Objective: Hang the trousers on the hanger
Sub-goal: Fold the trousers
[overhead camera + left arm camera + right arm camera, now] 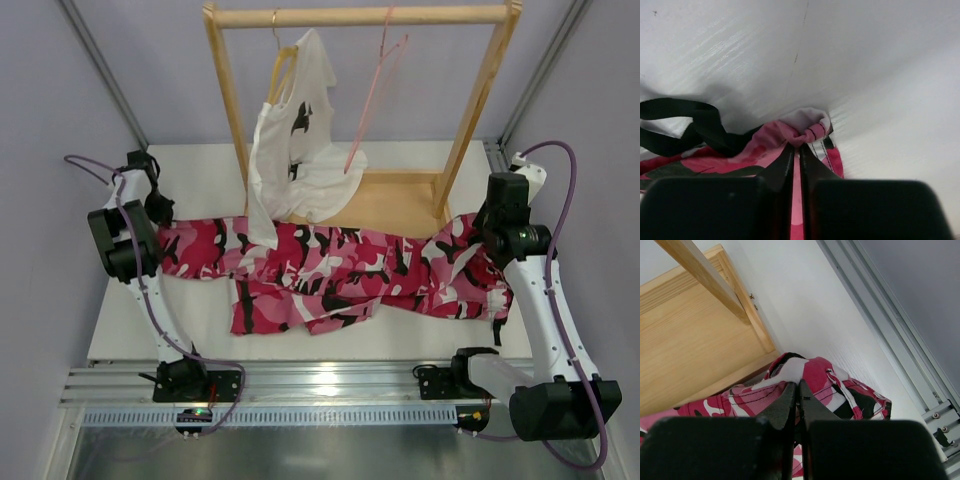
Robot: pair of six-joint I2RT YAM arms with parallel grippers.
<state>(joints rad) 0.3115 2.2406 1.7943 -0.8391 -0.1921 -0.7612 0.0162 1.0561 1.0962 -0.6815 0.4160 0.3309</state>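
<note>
Jaws tight on trousers (pixel 330 275) beside rack (pixel 400 203)

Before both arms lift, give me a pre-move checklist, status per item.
1. Left claw shut on the trousers: ok.
2. Right claw shut on their other end: ok.
3. Pink hanger bare on the rack: ok.
4. Trousers flat: not ok, bunched mid-length.
5. Trousers clear of the T-shirt: cannot tell, its hem overlaps them from above.
</note>
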